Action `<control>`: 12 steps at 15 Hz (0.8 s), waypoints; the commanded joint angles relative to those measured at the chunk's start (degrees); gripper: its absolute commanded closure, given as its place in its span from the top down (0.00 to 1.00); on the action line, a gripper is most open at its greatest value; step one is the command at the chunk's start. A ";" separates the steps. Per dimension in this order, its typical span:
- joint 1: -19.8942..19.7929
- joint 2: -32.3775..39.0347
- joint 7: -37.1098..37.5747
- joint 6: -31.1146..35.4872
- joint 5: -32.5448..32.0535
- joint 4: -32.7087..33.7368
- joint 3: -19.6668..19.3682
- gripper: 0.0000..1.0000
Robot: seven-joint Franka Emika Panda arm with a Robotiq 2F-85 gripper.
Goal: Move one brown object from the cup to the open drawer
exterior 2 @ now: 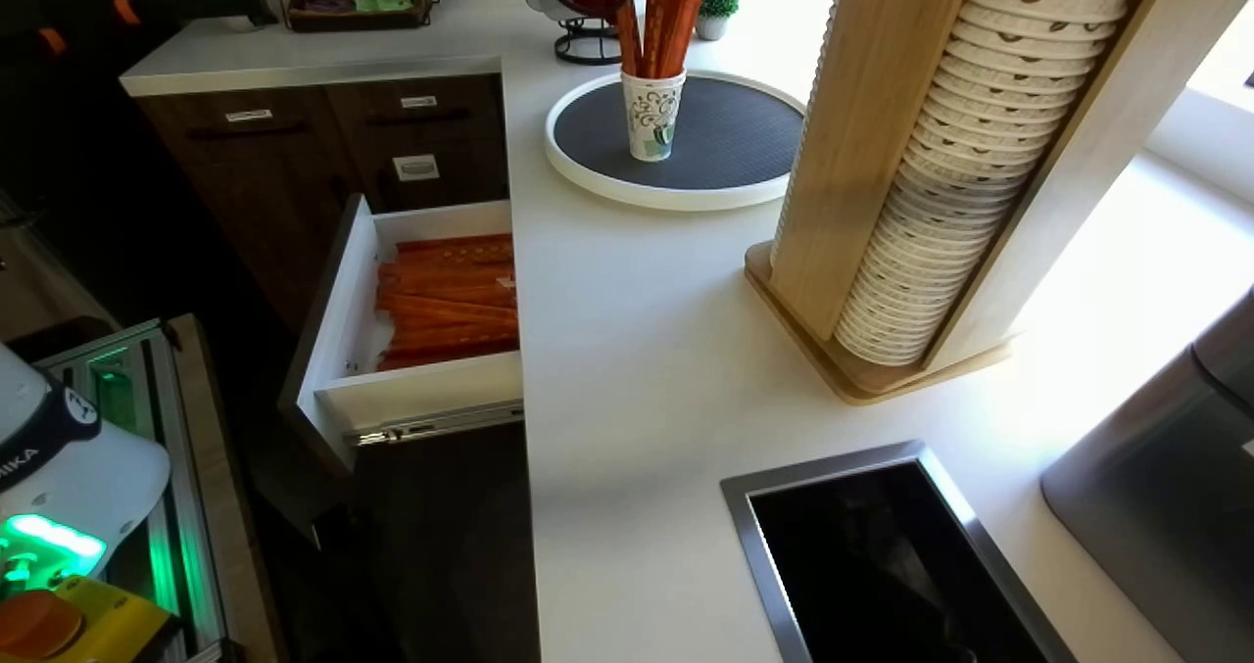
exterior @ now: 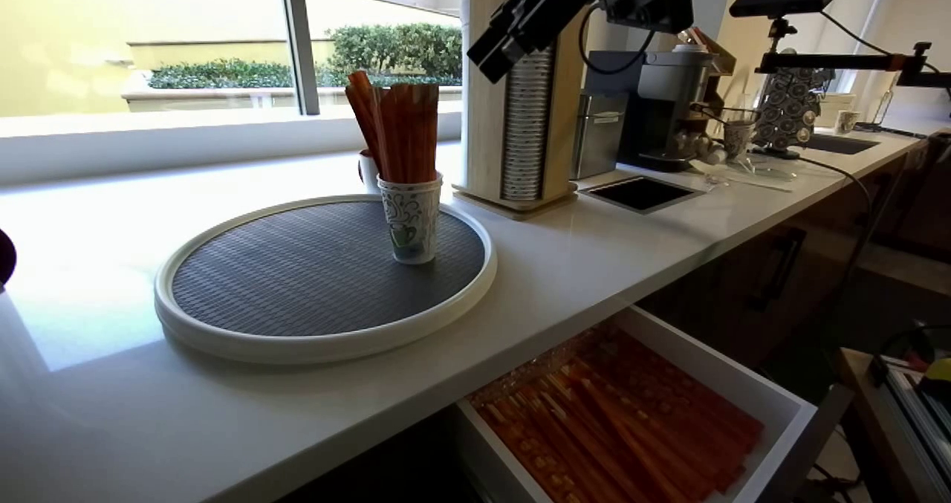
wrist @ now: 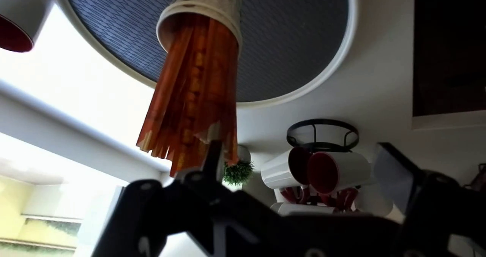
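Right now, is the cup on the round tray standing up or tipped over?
Standing up. In both exterior views the cup has its bottom on the tray, and brown sticks poke out of its top.

Below the jaws, we see a pale patterned cup (exterior: 411, 217) standing upright, its reddish-brown sticks (exterior: 407, 133) fanned; farther down, the white-rimmed drawer (exterior: 713, 369) is open, holding similar sticks.

The scroll-patterned paper cup (exterior 2: 652, 119) stands upright on the round tray (exterior 2: 735, 139), holding reddish-brown sticks (exterior 2: 672, 22); the extended drawer (exterior 2: 421, 396) contains similar sticks (exterior 2: 446, 303).
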 commanded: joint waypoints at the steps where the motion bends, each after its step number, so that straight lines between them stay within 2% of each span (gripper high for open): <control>1: 0.15 -0.02 -0.27 0.00 0.08 0.10 -0.15 1.00; 3: 0.16 -0.03 -0.42 0.00 0.14 0.21 -0.16 1.00; 7: 2.84 -2.17 -10.01 2.86 4.88 -0.97 -4.09 1.00; 12: 8.28 -4.69 -26.21 -0.82 12.29 -0.10 -12.57 1.00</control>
